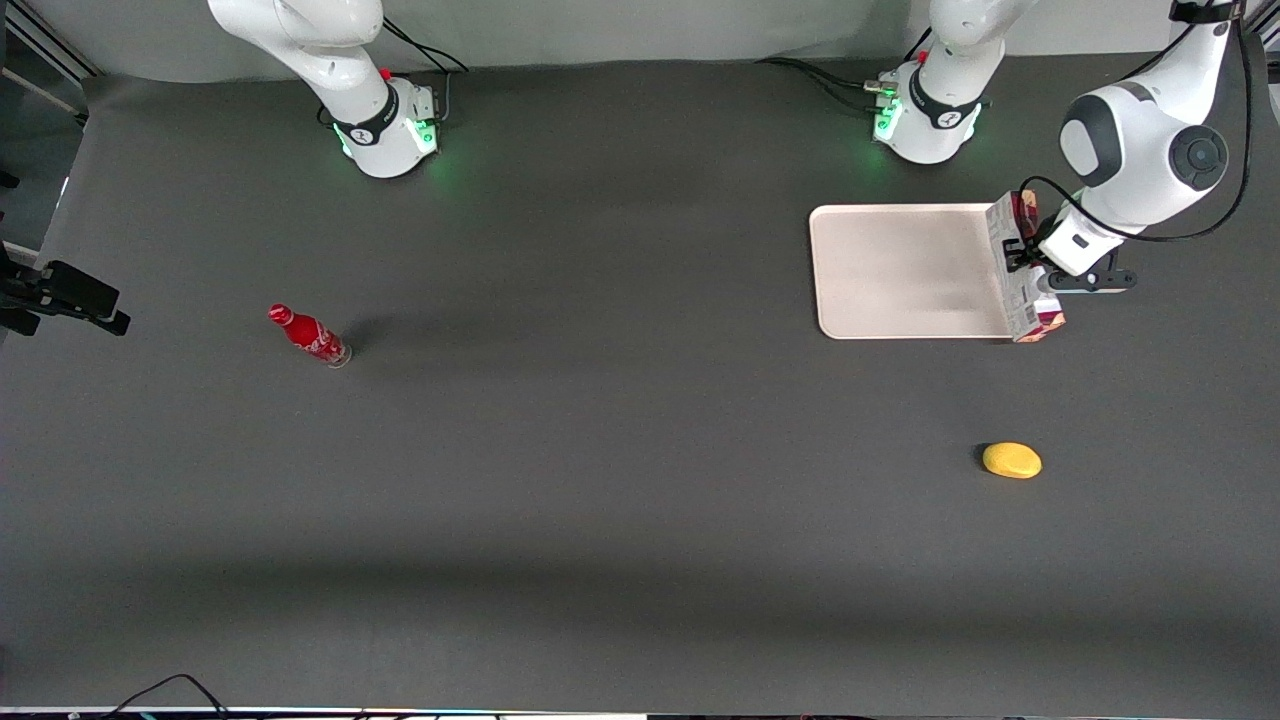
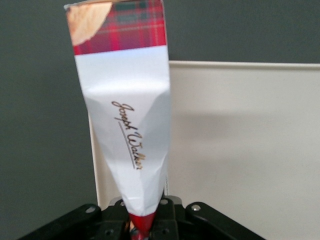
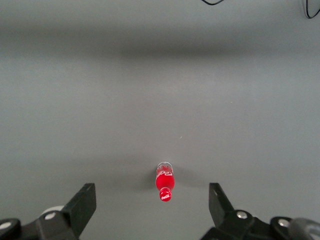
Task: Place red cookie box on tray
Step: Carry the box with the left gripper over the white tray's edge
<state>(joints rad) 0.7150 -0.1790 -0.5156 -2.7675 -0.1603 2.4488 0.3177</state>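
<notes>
My left gripper [image 1: 1022, 252] is shut on the red cookie box [image 1: 1018, 270], pinching its cardboard so the white panel [image 2: 131, 135] creases toward the jaws. The box hangs above the rim of the cream-pink tray [image 1: 900, 270], at the tray's end toward the working arm's side of the table. In the left wrist view the box [image 2: 125, 100] covers the tray's edge, with the tray [image 2: 240, 150] on one side of it and dark table on the other. A tartan band and a cookie picture show at the box's outer end.
A yellow lemon-like object [image 1: 1012, 460] lies on the table nearer the front camera than the tray. A red soda bottle [image 1: 308, 335] stands toward the parked arm's end; the right wrist view shows this bottle [image 3: 165, 184] too.
</notes>
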